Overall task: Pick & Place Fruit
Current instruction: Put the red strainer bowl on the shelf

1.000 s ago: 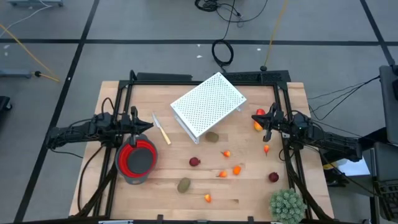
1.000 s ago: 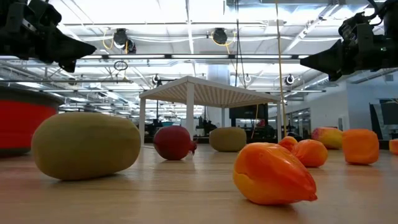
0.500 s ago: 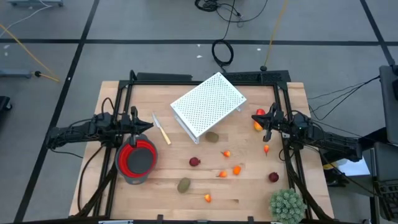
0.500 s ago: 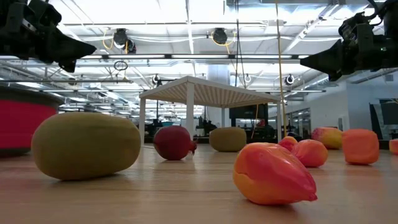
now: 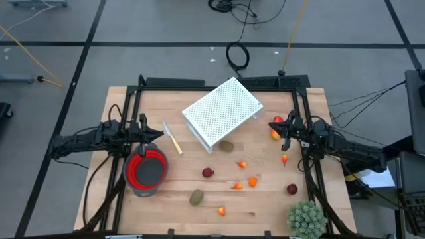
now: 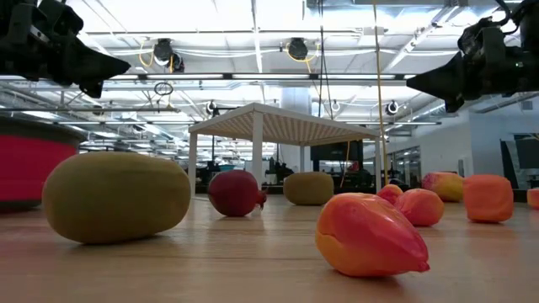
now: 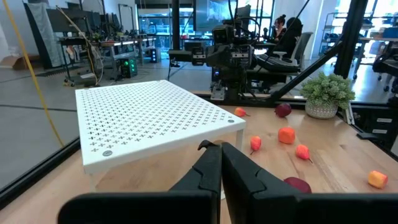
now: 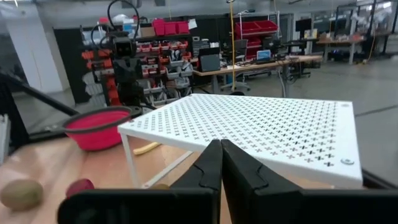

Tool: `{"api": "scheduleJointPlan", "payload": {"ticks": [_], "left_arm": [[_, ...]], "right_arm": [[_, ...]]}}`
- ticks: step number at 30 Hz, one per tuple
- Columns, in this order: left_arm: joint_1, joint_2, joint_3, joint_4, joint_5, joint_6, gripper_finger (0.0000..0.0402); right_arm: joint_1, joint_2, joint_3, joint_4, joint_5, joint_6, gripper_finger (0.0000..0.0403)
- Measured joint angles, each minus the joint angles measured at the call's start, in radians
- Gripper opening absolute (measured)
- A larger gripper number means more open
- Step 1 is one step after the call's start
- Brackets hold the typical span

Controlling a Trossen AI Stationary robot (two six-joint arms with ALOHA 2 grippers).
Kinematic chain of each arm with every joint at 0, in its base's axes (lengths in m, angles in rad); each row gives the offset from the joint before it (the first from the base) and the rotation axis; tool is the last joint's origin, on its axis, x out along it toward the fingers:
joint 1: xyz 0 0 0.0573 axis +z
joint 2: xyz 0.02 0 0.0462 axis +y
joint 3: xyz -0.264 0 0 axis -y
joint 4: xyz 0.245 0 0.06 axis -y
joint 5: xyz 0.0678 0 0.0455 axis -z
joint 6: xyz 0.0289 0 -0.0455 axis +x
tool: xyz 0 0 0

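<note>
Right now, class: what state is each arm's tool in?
Left tool: closed, holding nothing.
Right tool: closed, holding nothing.

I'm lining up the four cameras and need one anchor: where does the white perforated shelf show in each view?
High view: white perforated shelf at the table's middle back.
Low view: shelf in the middle distance, standing on its legs behind the fruit.
Left wrist view: shelf just ahead of that arm's claw.
Right wrist view: shelf fills the middle.
Shared landmark: the red bowl, also seen in the right wrist view.
</note>
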Motion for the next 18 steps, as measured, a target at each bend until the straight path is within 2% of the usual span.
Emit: {"api": "scheduleJointPlan", "payload": {"ticks": [4, 18], "left_arm": [[0.000, 0.000, 0.000, 0.000, 0.000, 0.000, 0.0010], [0.000, 0.000, 0.000, 0.000, -0.017, 0.002, 0.0010]], "right_arm": [[0.000, 0.000, 0.000, 0.001, 0.002, 0.051, 0.0000], [0.000, 0.000, 0.000, 0.008, 0.003, 0.044, 0.0000]]}}
